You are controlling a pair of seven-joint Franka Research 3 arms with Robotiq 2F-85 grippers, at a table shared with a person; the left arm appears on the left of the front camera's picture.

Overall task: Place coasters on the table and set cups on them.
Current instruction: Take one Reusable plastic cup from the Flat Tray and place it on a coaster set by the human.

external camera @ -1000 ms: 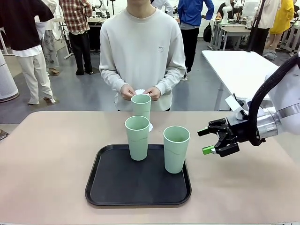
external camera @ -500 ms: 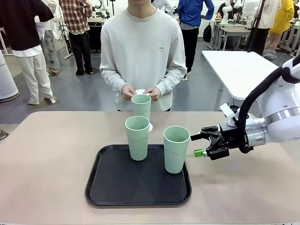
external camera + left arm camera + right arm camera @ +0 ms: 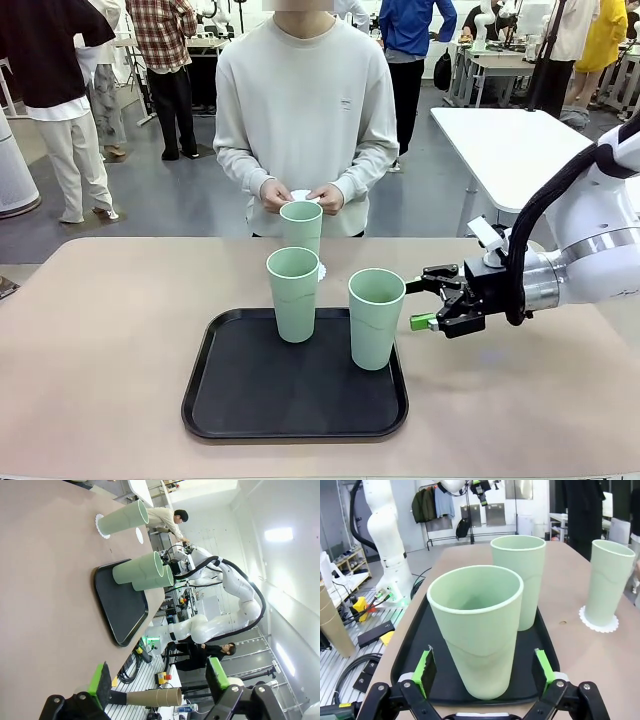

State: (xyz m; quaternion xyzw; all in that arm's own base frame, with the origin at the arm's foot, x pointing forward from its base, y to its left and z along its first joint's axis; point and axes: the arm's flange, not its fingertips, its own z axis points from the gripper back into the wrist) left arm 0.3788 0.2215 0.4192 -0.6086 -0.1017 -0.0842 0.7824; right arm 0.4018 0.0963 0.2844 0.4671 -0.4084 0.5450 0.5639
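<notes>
My left hand (image 3: 160, 680) hangs open and empty over the bare surface (image 3: 40, 605). On the black tray (image 3: 240, 400) the left cup (image 3: 293, 293) waits; beyond it the far cup (image 3: 301, 226) already stands on a coaster (image 3: 321, 270), so I judge one of three done. The person (image 3: 305, 110) holds a second coaster (image 3: 299, 195), not yet laid. My right hand (image 3: 415, 305) is spread open just beside the right cup (image 3: 376, 317), untouched; the left cup crowds close.

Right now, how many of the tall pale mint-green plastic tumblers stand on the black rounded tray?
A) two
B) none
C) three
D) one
A: the left tumbler and the right tumbler stand on the tray; the third tumbler sits on a white paper doily on the tan table.
</notes>
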